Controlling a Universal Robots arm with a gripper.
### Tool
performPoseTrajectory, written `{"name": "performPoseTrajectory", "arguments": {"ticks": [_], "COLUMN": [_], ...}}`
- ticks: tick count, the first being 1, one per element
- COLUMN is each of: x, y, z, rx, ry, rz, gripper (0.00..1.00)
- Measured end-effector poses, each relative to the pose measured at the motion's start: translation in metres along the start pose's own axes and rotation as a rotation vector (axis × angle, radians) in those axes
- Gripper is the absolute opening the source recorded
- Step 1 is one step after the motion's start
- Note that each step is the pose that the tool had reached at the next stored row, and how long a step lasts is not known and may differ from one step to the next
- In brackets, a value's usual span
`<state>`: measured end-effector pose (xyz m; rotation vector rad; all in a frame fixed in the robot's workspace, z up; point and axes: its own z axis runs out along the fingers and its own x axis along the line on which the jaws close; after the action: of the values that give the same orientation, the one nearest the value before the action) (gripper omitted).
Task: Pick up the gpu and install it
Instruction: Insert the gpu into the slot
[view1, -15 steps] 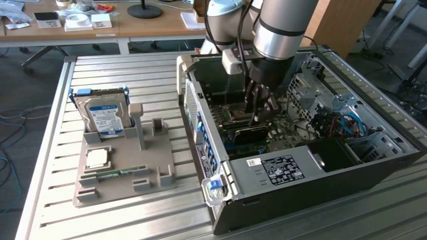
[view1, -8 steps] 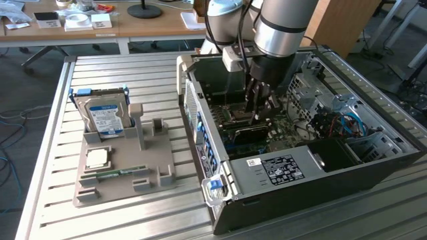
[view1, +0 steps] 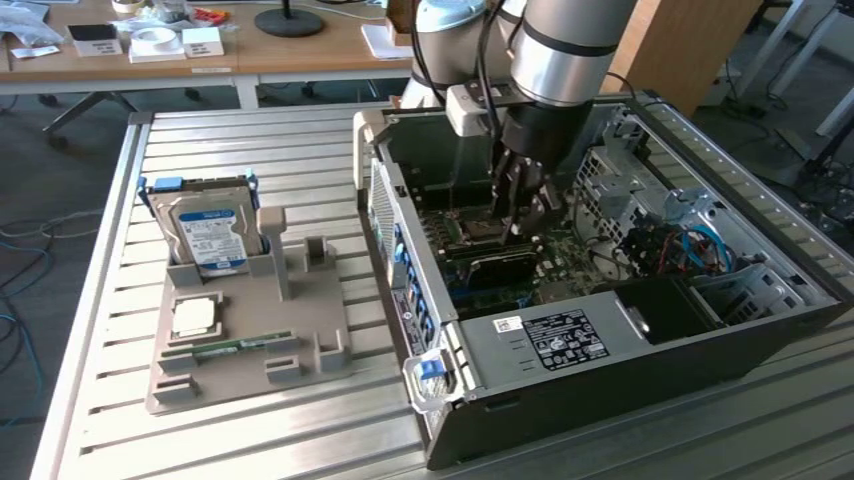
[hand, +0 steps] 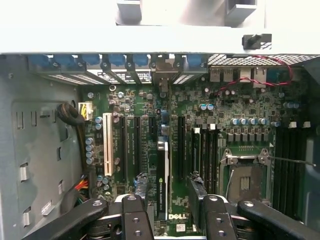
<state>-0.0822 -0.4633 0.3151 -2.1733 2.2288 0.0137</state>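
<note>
The gpu (hand: 163, 175) stands on edge in a motherboard slot inside the open computer case (view1: 601, 340). Its silver end bracket meets the row of rear slot openings. In the exterior view its black cooler (view1: 501, 268) lies low on the motherboard, just under the arm's tool. My gripper (hand: 169, 200) is open and straddles the card, with one black finger (hand: 136, 215) on each side and a gap between pads and card. In the exterior view the gripper (view1: 521, 215) reaches straight down into the case.
A grey holder tray (view1: 247, 330) sits on the slatted table at the exterior view's left, carrying a hard drive with a blue label (view1: 207, 235), a processor chip (view1: 196, 317) and a thin memory stick (view1: 240, 347). The CPU socket (hand: 245, 182) and cables crowd the motherboard.
</note>
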Motion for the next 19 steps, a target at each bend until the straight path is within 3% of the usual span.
{"name": "performPoseTrajectory", "arguments": {"ticks": [19], "x": [0.000], "y": [-0.0002], "z": [-0.0111], "rx": [0.0000], "ry": [0.0000], "rz": [0.000], "gripper": [0.46]}}
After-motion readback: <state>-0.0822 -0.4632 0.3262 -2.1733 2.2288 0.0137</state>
